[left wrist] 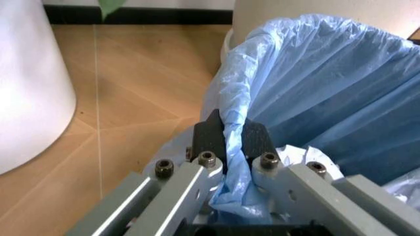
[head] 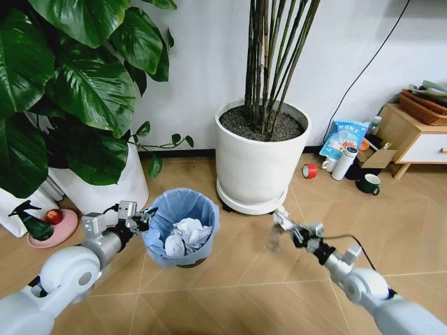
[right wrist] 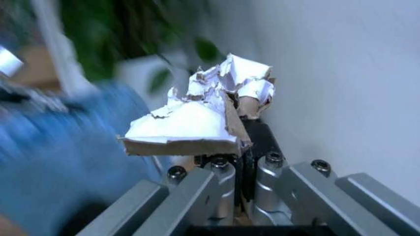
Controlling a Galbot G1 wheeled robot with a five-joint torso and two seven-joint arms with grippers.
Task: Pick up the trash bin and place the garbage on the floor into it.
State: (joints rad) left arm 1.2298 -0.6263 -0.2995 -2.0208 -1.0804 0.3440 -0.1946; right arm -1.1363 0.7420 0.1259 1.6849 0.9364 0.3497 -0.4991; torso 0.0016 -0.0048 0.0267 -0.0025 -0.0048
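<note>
My left gripper (left wrist: pixel 226 140) clamped on the trash bin (head: pixel 180 227) rim, my right gripper (right wrist: pixel 239 147) pinching a torn cardboard-backed paper wad (right wrist: pixel 196 118).

Your right gripper (head: pixel 279 225) is smeared by motion in the head view, so you can't make out the scrap it holds there. In the right wrist view, the trash bin (right wrist: pixel 59 147) is a blue blur. The leaves of the plant (head: pixel 63 91) hide part of the pot (head: pixel 105 185) behind them.
</note>
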